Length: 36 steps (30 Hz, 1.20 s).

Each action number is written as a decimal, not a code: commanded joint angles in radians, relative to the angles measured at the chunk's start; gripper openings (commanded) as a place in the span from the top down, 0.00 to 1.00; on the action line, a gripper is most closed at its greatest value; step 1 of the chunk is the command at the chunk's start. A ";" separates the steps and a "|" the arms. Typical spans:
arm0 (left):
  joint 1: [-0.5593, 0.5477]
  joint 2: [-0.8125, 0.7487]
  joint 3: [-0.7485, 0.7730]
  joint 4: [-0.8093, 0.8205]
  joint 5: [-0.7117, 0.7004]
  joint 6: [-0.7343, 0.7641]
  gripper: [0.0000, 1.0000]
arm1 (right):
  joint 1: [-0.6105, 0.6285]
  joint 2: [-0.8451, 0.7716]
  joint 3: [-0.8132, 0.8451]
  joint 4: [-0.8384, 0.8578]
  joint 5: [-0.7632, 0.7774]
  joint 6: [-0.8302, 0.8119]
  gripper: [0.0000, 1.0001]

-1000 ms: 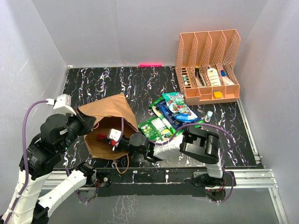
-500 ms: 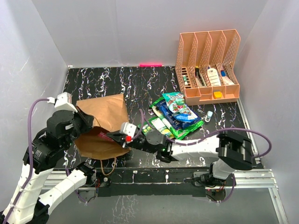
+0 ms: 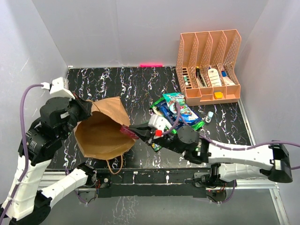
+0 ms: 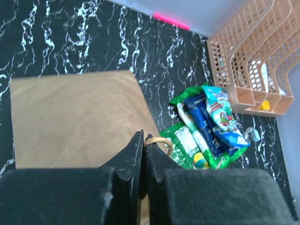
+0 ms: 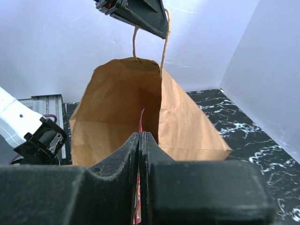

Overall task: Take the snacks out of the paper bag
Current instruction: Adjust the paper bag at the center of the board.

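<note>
The brown paper bag (image 3: 101,136) lies on the black table with its mouth open toward the front. My left gripper (image 3: 88,108) is shut on the bag's twisted handle (image 4: 159,139) and holds the upper edge up; the bag fills the left of the left wrist view (image 4: 75,117). My right gripper (image 3: 137,133) is shut on the small red packet (image 3: 126,131), just outside the bag's mouth. In the right wrist view the red packet (image 5: 140,123) shows edge-on between the closed fingers, with the open bag (image 5: 117,108) behind. The green, dark blue and teal packets (image 3: 176,111) lie piled right of the bag.
The orange slotted file rack (image 3: 208,65) with small bottles and tubes stands at the back right. A small white object (image 3: 209,115) lies beside the packet pile. White walls enclose the table on three sides.
My right gripper has drawn back to the right out of the bag with the red packet in it. My left gripper has lifted the handle, opening the bag's mouth wider.
</note>
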<state>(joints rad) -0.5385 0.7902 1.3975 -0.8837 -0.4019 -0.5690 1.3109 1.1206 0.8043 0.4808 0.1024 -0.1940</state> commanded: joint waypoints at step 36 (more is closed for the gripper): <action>0.001 0.162 0.130 0.239 -0.369 -0.122 1.00 | -0.068 -0.171 0.084 -0.372 0.730 -0.027 0.93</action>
<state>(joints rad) -0.5388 1.0340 1.5940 -0.6807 -0.6540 -0.6571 1.2488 0.9379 0.8936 0.0853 0.8375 -0.3084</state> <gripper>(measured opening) 0.012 0.076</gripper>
